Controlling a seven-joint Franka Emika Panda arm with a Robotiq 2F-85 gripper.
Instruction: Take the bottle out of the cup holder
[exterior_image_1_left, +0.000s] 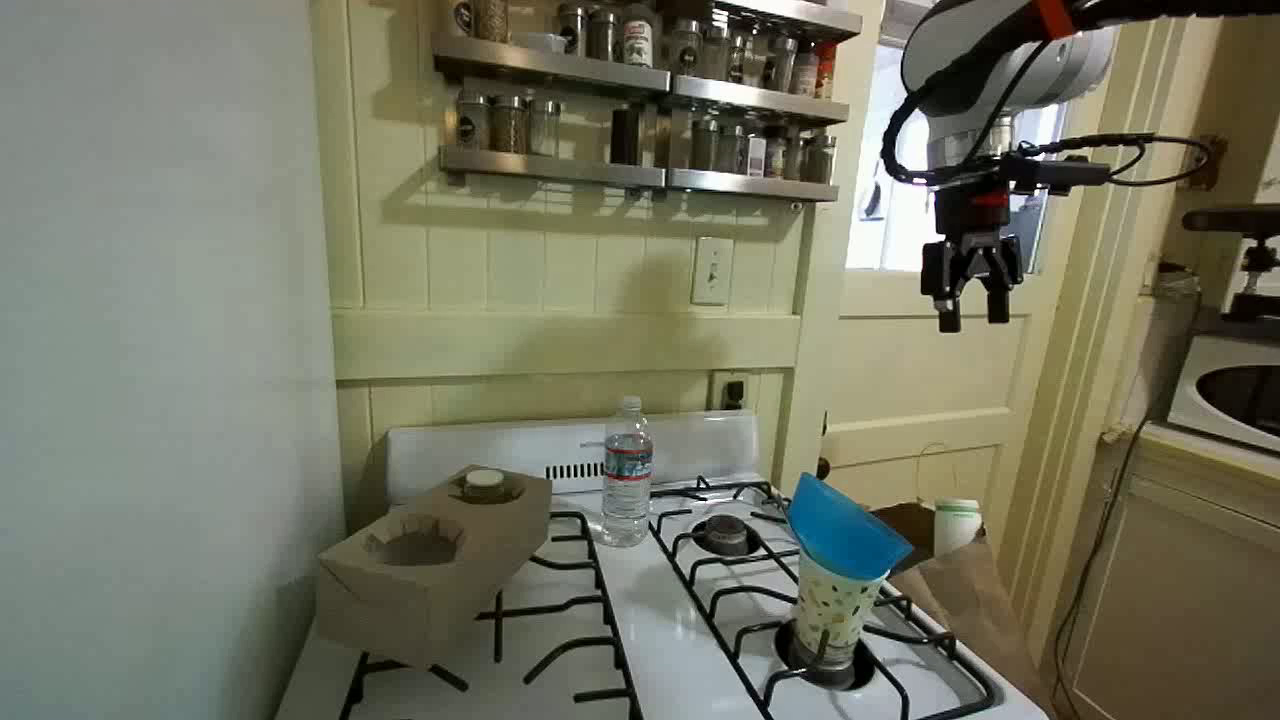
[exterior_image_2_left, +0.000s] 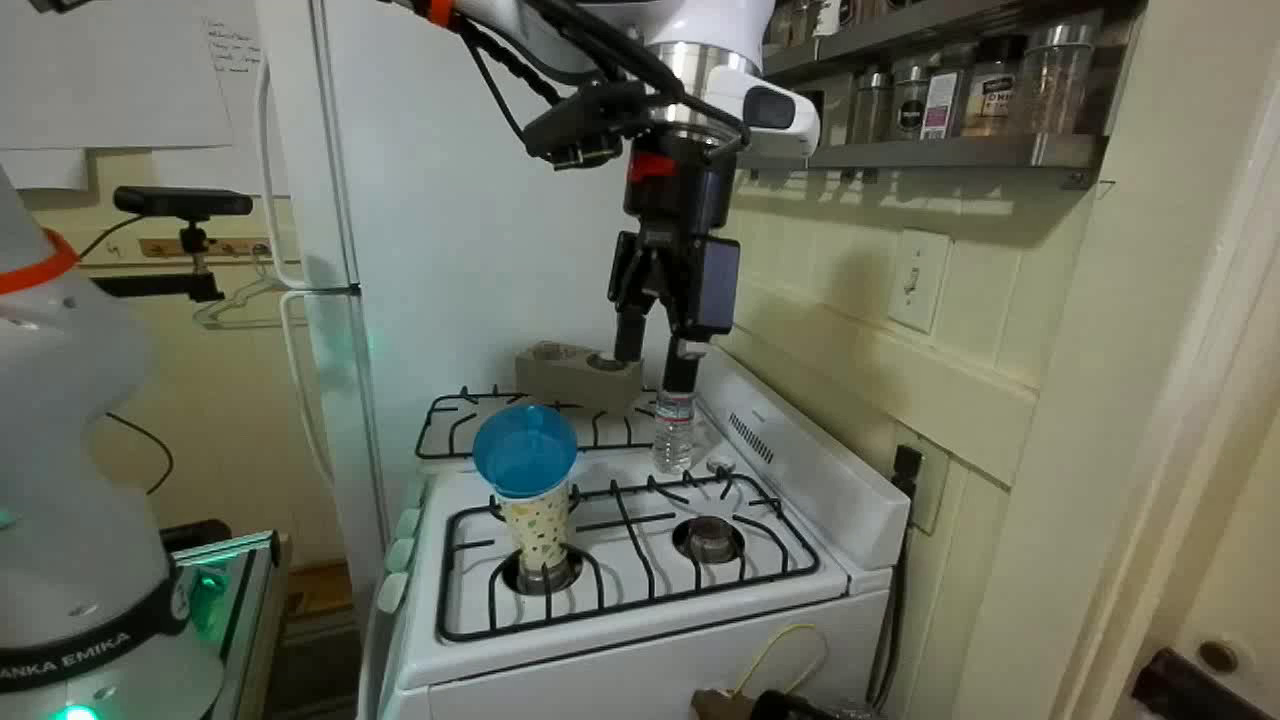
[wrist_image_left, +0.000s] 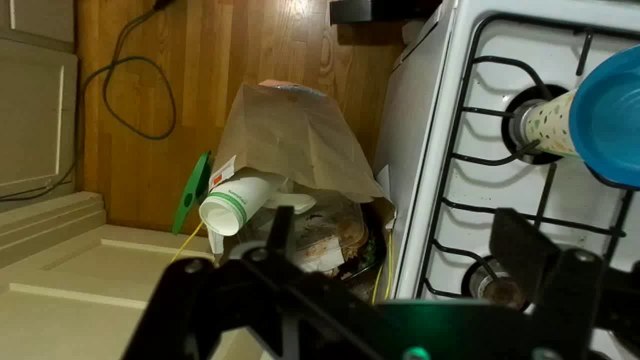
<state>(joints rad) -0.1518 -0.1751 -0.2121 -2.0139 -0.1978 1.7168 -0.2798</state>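
The clear water bottle (exterior_image_1_left: 627, 490), with a pale blue-and-red label, stands upright on the stove, outside the cup holder and beside it. In an exterior view the bottle (exterior_image_2_left: 674, 440) shows with its top hidden behind a finger. The beige cardboard cup holder (exterior_image_1_left: 420, 600) sits on a stove grate near the wall; it also shows in an exterior view (exterior_image_2_left: 570, 385). One of its wells looks empty; the other holds a thing with a pale round lid (exterior_image_1_left: 485, 482). My gripper (exterior_image_1_left: 972, 318) is open and empty, high up and well away from both. The wrist view (wrist_image_left: 395, 220) shows its fingers wide apart.
A patterned cup with a blue funnel-shaped top (exterior_image_1_left: 840, 560) stands on a front burner. Shelves with spice jars (exterior_image_1_left: 640, 170) hang above the stove (exterior_image_2_left: 640, 640). A paper bag with rubbish (wrist_image_left: 300, 135) stands on the floor beside the stove. A fridge (exterior_image_2_left: 480, 220) stands beyond the stove.
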